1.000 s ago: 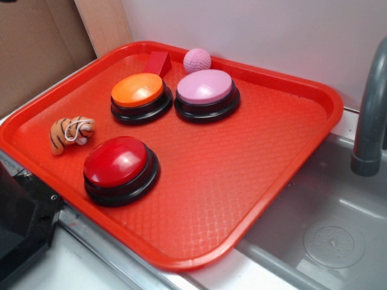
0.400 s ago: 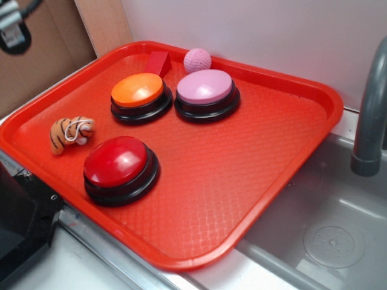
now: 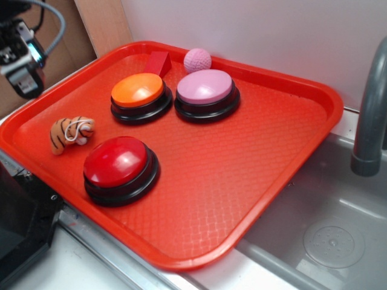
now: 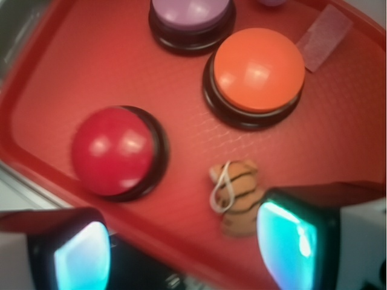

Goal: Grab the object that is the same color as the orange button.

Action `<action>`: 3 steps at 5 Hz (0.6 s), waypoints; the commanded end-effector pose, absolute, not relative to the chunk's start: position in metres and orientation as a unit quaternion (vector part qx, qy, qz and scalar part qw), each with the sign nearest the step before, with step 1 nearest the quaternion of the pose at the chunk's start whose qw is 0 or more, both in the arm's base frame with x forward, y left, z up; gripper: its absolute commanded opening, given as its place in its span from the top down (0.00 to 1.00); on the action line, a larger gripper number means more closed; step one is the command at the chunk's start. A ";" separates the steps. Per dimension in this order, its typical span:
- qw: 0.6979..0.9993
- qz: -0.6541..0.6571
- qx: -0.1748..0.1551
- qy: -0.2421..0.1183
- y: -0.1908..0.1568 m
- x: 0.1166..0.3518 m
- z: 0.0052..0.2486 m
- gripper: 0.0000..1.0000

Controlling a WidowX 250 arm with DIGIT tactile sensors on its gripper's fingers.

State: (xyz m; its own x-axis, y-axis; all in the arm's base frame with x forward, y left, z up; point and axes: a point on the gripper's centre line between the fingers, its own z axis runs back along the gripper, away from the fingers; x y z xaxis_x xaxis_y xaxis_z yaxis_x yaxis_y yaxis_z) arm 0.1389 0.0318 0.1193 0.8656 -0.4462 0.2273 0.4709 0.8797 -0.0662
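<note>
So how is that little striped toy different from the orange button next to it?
The tiger toy is far smaller than the orange button. The toy looks soft, with black stripes, white patches and a pale loop on it; the button has a smooth, glossy, plain dome on a black base. The toy lies near the tray's left edge, the button farther back beside the pink button. Both share the same orange colour.

Black-and-grey gripper (image 4: 184, 254) with glowing cyan-lit pads (image 4: 284, 241), apparently a grey cable (image 3: 51, 24) trailing.
</note>
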 end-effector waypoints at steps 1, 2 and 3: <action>0.930 -0.353 0.007 -0.100 0.050 0.166 0.050 0.00; 0.916 -0.389 0.007 -0.095 0.054 0.167 0.030 0.00; 0.908 -0.410 0.005 -0.088 0.054 0.165 0.021 0.00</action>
